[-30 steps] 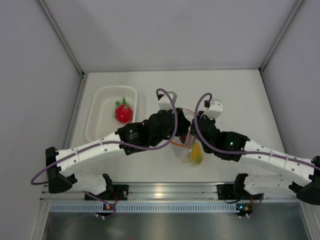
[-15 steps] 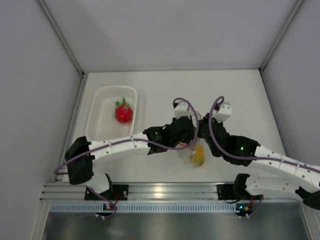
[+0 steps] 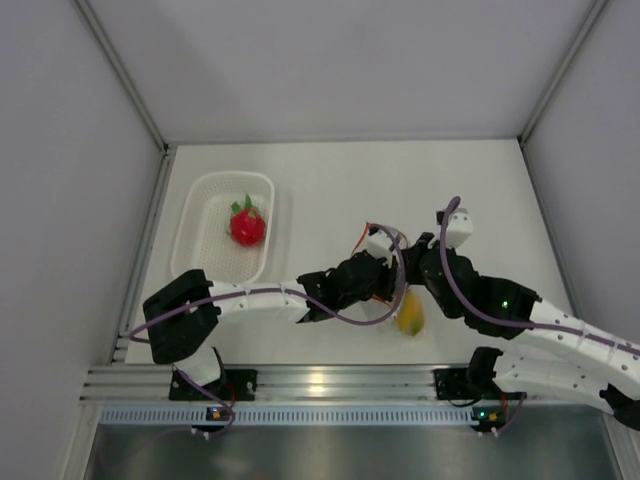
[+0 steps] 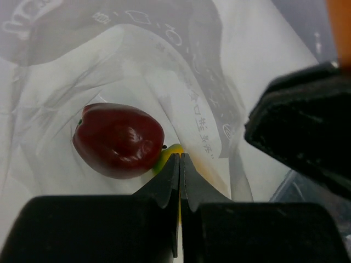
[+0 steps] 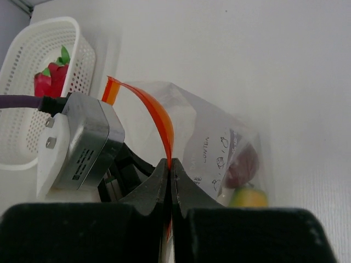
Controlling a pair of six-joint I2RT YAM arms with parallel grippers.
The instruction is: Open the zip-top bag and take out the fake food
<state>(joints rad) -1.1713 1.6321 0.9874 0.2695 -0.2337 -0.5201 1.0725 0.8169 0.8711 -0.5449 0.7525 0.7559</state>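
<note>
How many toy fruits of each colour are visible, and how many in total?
1 red fruit, in the basket
1 maroon fruit, in the bag
1 yellow fruit, in the bag
Total: 3

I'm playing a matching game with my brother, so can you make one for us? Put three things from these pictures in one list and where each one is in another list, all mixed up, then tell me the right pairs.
Things:
1. red toy fruit with green leaves
2. maroon toy fruit
3. orange-red zip strip

Places:
A. pinched in the shut right gripper
B. inside the clear zip-top bag
C. lying in the white perforated basket

Pairs: 1-C, 2-B, 3-A.
</note>
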